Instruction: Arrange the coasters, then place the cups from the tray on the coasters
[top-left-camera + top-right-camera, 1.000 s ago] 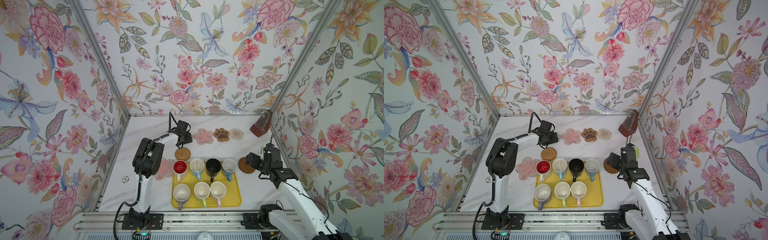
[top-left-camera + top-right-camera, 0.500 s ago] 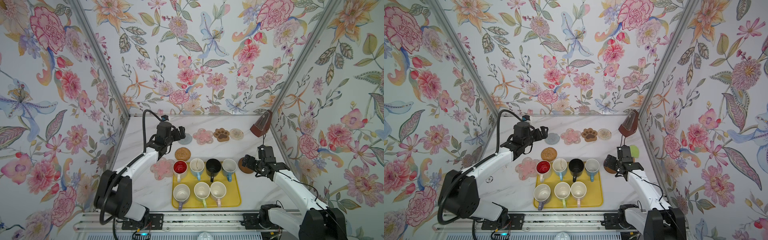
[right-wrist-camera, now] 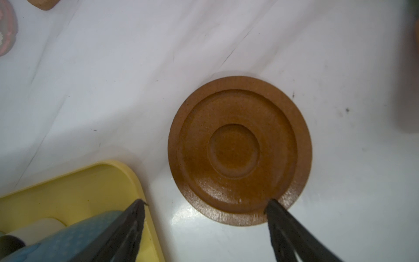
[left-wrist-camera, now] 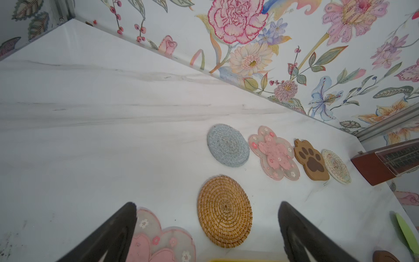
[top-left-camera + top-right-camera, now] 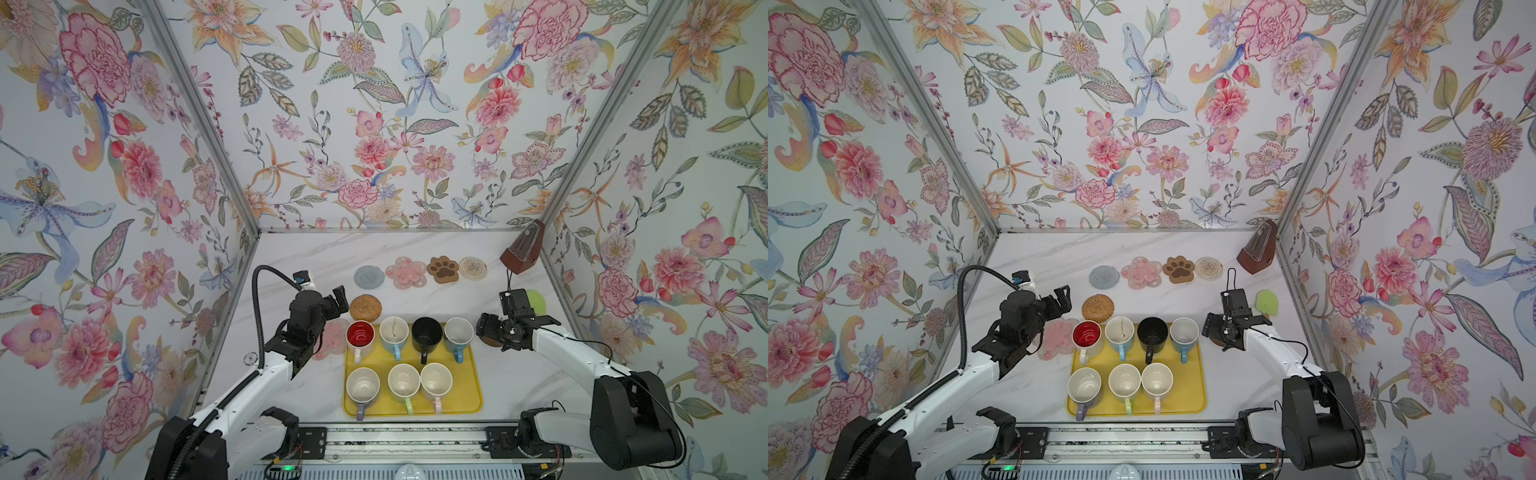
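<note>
On the white marbled surface [image 5: 299, 257], at 6 o'clock, the large flat yellow tray [image 5: 467, 386] holds all seven handled mugs [image 5: 436, 381], so I judge that I am in the coaster-arranging step. Four coasters lie in a row at 12 o'clock of the tray: the grey woven round coaster [image 5: 369, 276], a translucent pink flower coaster [image 5: 406, 272], the brown paw coaster [image 5: 444, 269] and the beige woven round coaster [image 5: 472, 268].

Four lie loose, counting the light-green one at the right. The tan rattan round coaster [image 5: 365, 308] is at 11 o'clock of the tray. The second pink flower coaster [image 5: 336, 338] is at 9 o'clock of the red-lined mug [image 5: 360, 333]. The dark-brown wooden disc [image 3: 240, 149] is at 3 o'clock of the tray's far right corner.

My right hand [image 3: 205, 201] points down over that disc with its jaws well apart and nothing held. One fingertip is over the disc's rim, the other over the tray's corner. Whether either touches, I cannot tell. The next move, I think, calls for shifting so the jaws straddle the thin disc, then closing on its edge. It would then go to the row's end at 3 o'clock, where the brown pyramid-shaped metronome [image 5: 521, 249] leaves little room.

My left hand [image 4: 207, 204] hangs above the surface, wide open and empty, aimed toward 1 o'clock. The rattan coaster shows between its jaws.
</note>
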